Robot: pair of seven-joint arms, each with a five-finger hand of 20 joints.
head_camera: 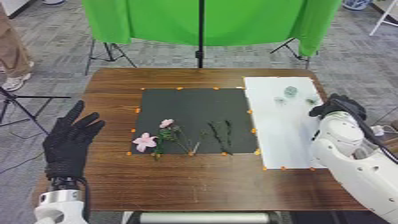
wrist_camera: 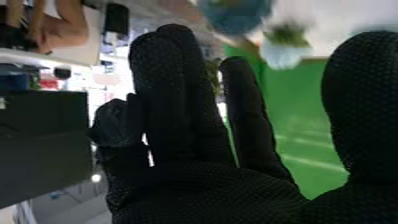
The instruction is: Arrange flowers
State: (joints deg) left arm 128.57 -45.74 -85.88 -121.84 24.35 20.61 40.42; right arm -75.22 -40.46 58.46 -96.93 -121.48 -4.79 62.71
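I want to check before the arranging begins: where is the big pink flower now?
In the head view, the big pink flower lies at the lower left corner of the dark mat, just left of the green leaves.

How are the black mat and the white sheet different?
The black mat is nearly square, but the white sheet is longer and narrower. The black mat has pink flowers on it, while the white sheet has small greenish things. Both lie flat on the brown table.
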